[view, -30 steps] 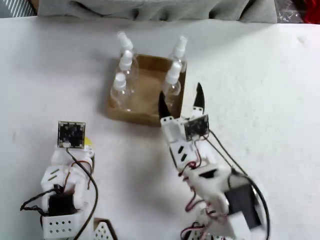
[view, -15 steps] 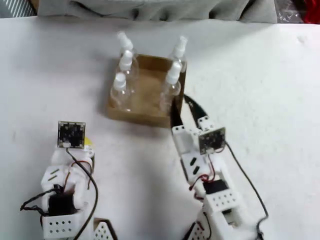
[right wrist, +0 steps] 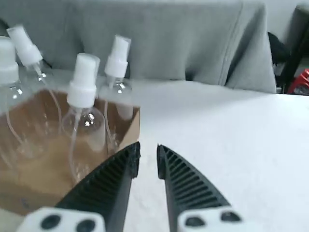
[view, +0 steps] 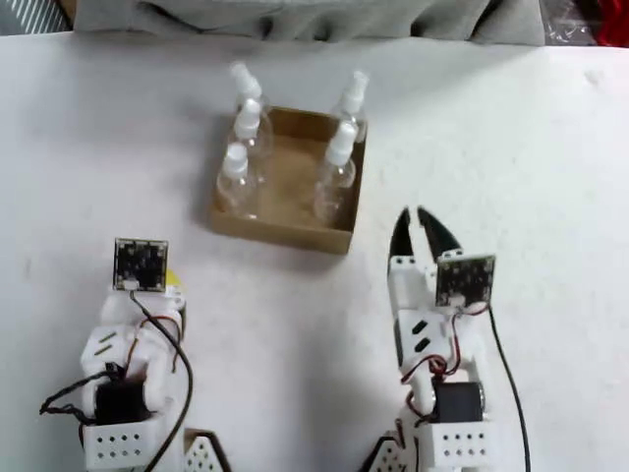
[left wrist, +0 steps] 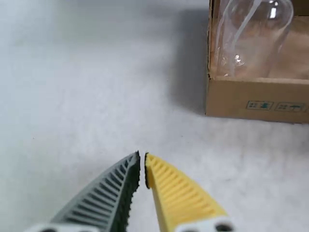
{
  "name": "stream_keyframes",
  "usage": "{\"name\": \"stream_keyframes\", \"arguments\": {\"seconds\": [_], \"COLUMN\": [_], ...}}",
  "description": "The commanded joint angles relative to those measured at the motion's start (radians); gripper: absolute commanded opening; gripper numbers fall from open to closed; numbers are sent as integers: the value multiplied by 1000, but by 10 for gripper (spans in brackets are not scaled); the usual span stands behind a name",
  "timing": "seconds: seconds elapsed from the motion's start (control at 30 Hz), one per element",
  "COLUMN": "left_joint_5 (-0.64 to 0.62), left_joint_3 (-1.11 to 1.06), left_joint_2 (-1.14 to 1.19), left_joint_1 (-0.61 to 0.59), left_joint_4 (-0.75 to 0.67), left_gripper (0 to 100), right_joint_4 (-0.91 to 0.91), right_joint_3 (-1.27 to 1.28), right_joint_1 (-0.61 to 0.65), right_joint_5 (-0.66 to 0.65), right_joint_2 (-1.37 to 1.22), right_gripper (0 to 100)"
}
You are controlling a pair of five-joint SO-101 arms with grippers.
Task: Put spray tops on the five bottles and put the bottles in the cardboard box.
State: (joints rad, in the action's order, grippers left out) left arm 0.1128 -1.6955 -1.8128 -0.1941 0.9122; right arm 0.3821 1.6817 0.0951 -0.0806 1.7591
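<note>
Fingers (right wrist: 111,188) of right gripper (right wrist: 148,150) cover the cardboard box (right wrist: 131,126) corner

Brown cardboard box (view: 285,231) sits on the white desk (view: 511,147), five clear plastic spray bottles (view: 237,182) in it: three along its left wall, two along the right. My right claw (view: 413,212) is near its front-right corner, and my left claw (left wrist: 142,157) is front-left, farther off.

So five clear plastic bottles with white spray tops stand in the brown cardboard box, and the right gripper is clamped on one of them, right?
Not clamped: the high view shows the right gripper empty, jaws slightly apart, clear of the brown cardboard box. The five clear plastic bottles with white spray tops do stand in it.
</note>
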Motion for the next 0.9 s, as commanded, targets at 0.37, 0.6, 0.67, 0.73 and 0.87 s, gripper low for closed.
{"name": "stream_keyframes", "arguments": {"seconds": [0.37,0.6,0.67,0.73,0.87], "left_joint_5": [12,11,9,9,6], "left_joint_3": [3,3,3,3,3], "left_joint_2": [-8,-8,-8,-8,-8], "left_joint_1": [54,136,153,150,148], "left_joint_4": [2,60,68,104,253], "left_gripper": [23,23,22,22,23], "right_joint_4": [588,616,631,634,737], "right_joint_3": [-18,9,9,9,9], "right_joint_1": [-193,-171,-179,-189,-188], "right_joint_5": [5,5,5,-3,-3], "right_joint_2": [42,39,41,38,38], "right_gripper": [15,17,18,18,17]}}
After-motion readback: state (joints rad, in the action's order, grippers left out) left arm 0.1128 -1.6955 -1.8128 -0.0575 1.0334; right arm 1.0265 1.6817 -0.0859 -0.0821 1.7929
